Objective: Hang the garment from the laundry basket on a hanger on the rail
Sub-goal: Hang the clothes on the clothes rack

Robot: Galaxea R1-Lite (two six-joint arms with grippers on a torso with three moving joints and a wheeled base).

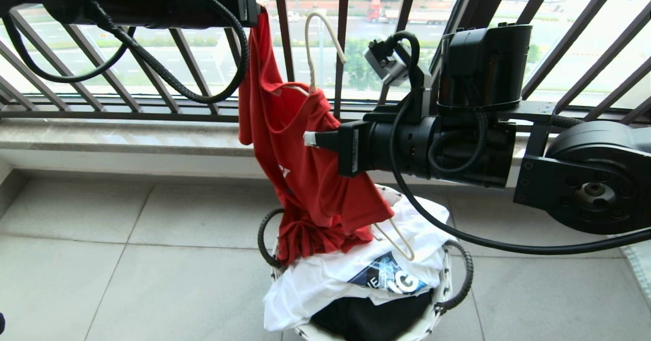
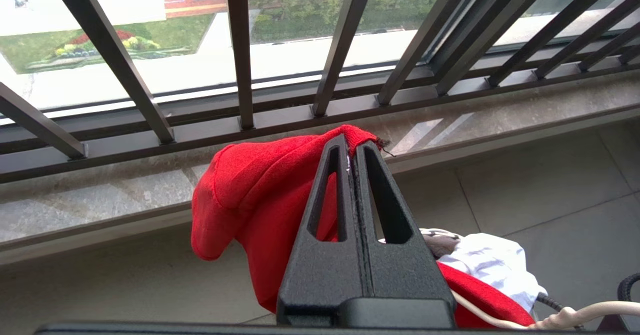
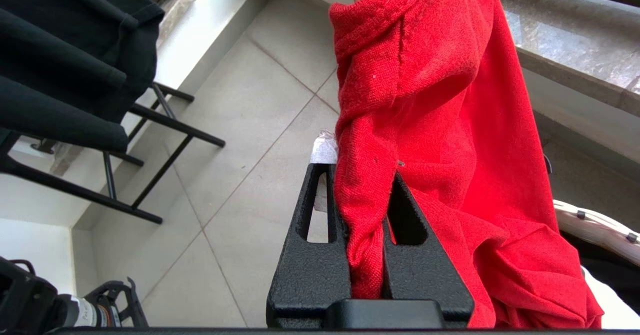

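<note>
My left end effector (image 2: 353,147) sits at the upper left of the head view, its fingers pressed together on a fold of the garment's (image 1: 305,178) red edge. In the left wrist view the two black fingers (image 2: 340,195) meet with red cloth pinched at their tips, in front of the black balcony railing (image 2: 240,50) and the stone sill below it.

My right end effector (image 1: 318,140) reaches in from the right at the middle of the head view, clamped on the garment further down. In the right wrist view the red fabric runs down between its fingers (image 3: 320,225), with white tape on one fingertip.

The garment hangs stretched between the two grips in the centre of the head view, its lower end bunched on the pile in the laundry basket (image 1: 452,280). The hanger (image 1: 318,40) is threaded inside it: the cream hook stands up out of the collar near the top centre of the frame, and one corner of the wire frame pokes out from under the hem at the lower right of the cloth.

The laundry basket stands on the tiled floor at the bottom centre, holding a white printed T-shirt (image 1: 325,280) over a black T-shirt (image 1: 371,318).
</note>
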